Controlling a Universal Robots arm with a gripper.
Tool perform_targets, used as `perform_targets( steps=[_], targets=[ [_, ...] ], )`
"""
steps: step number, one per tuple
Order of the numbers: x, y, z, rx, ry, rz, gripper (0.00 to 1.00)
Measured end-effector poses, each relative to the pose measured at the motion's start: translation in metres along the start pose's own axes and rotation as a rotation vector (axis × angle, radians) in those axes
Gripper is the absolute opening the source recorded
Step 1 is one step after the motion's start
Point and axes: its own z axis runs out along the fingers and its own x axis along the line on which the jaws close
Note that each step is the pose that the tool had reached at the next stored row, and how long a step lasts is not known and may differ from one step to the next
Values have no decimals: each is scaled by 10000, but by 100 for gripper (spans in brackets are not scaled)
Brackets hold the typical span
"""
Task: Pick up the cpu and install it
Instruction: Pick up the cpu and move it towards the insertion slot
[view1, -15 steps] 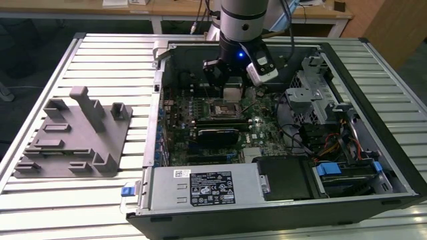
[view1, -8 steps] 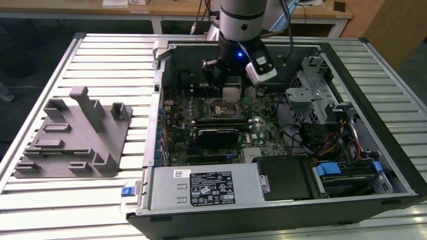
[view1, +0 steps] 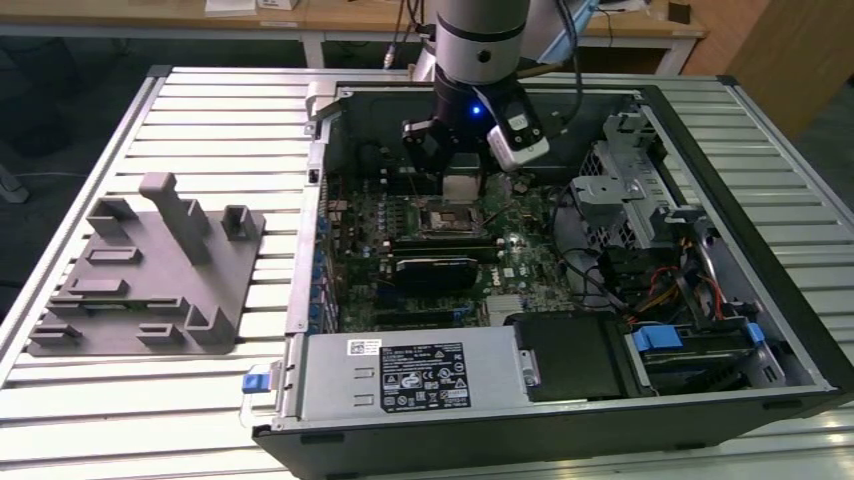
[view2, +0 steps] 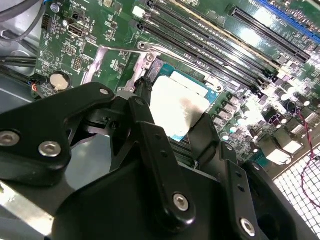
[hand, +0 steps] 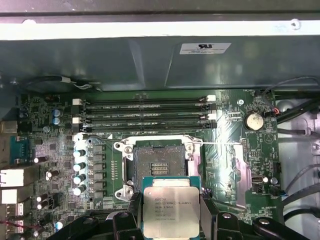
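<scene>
Slatted metal tabletop (view1: 200, 100), open computer case (view1: 534, 445). The jaws clasp the cpu (hand: 171, 212) above the motherboard socket (hand: 157, 164).

I see a ribbed silver aluminium worktable (view1: 214, 100) over dark floor (view1: 60, 90). Behind it stands a light wooden desk (view1: 347, 18) on white legs.

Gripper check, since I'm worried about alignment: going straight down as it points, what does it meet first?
The gripper holds the cpu, which would probably meet the open socket first; depth is unclear.
</scene>
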Motion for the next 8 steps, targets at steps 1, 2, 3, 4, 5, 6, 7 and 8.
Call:
perform_targets(
  steps=[1,2,3,4,5,6,7,8],
  targets=[
    [2,2,5,0,-1,0,54],
    [4,6,8,-1,0,-1,54],
    [7,13,11,-1,0,-1,54],
    [9,20,14,-1,0,0,54],
    [10,26,17,-1,0,-1,54],
    [20,168,147,-2,1,-12,54],
    [21,184,163,-2,1,-14,54],
    [30,293,274,-2,1,-24,54]
  ],
)
